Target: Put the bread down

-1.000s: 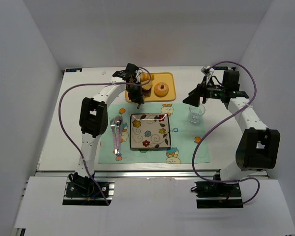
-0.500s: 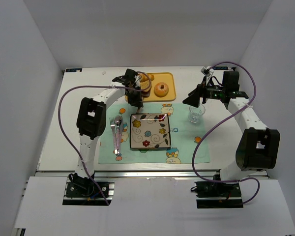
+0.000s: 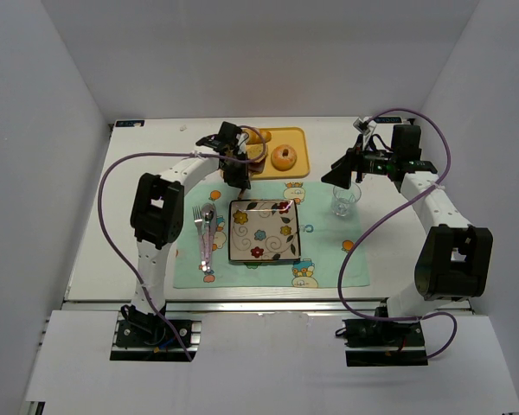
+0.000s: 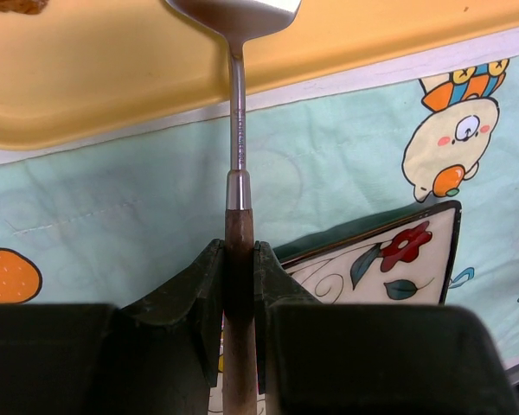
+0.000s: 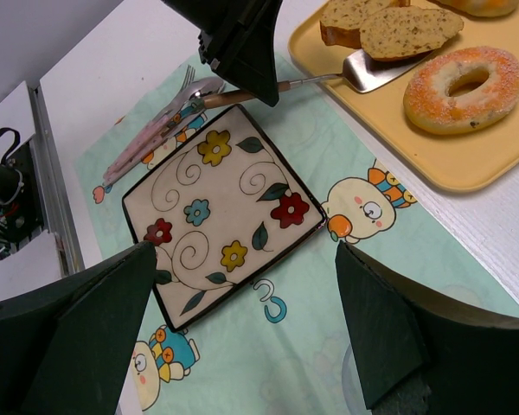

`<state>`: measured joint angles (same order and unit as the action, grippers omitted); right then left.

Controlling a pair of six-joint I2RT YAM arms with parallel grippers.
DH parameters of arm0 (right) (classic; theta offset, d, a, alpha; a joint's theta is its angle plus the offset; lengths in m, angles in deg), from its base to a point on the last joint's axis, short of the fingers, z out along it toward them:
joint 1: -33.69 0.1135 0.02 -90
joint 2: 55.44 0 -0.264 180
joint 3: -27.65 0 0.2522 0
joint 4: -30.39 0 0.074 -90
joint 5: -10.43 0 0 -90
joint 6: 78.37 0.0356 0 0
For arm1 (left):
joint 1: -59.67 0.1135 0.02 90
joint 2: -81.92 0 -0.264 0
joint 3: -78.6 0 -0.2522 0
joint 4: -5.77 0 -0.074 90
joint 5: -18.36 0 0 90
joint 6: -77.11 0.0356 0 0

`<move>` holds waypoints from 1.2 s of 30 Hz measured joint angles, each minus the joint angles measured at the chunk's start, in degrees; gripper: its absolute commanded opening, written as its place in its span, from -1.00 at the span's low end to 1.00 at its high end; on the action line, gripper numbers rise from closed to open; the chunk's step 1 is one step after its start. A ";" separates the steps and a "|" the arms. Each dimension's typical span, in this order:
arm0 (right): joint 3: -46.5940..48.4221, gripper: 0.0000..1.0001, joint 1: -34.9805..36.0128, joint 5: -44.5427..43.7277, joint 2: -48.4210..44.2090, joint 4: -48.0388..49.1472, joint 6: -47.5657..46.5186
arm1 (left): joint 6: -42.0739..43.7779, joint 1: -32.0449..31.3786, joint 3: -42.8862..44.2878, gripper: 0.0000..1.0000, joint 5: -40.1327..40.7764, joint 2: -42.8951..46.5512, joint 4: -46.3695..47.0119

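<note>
On the yellow tray lies the bread, a small chunky slice, touching a wider slice. My left gripper is shut on the wooden handle of a spatula. The spatula's metal blade rests on the tray with its edge under the front of the slices. From above, the left gripper stands at the tray's near left edge. My right gripper hangs open over the placemat, holding nothing, right of the flowered plate.
A sugared doughnut lies on the tray beside the slices, with a croissant behind. The square plate sits on a teal placemat. A fork and spoon lie left of it, and a glass stands under my right gripper.
The left gripper has shifted slightly to the front, away from the tray, with the spatula. The right arm has not moved.
</note>
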<state>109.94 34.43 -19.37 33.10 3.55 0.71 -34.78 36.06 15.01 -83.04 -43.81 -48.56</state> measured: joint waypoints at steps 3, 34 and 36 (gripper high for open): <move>0.00 0.78 0.00 0.00 0.00 -0.02 0.00 | 0.31 -0.31 0.00 -1.00 0.00 0.02 0.00; 0.00 0.79 0.00 0.00 0.00 -0.04 -0.07 | 2.05 -2.16 -4.96 -1.00 0.07 8.85 0.42; 0.00 0.79 0.00 0.00 0.00 -0.07 -0.20 | 2.43 -2.45 -8.15 -1.00 0.04 12.22 0.37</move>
<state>109.94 34.43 -19.37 33.10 3.48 0.51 -32.35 33.61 6.86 -83.00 -31.59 -48.19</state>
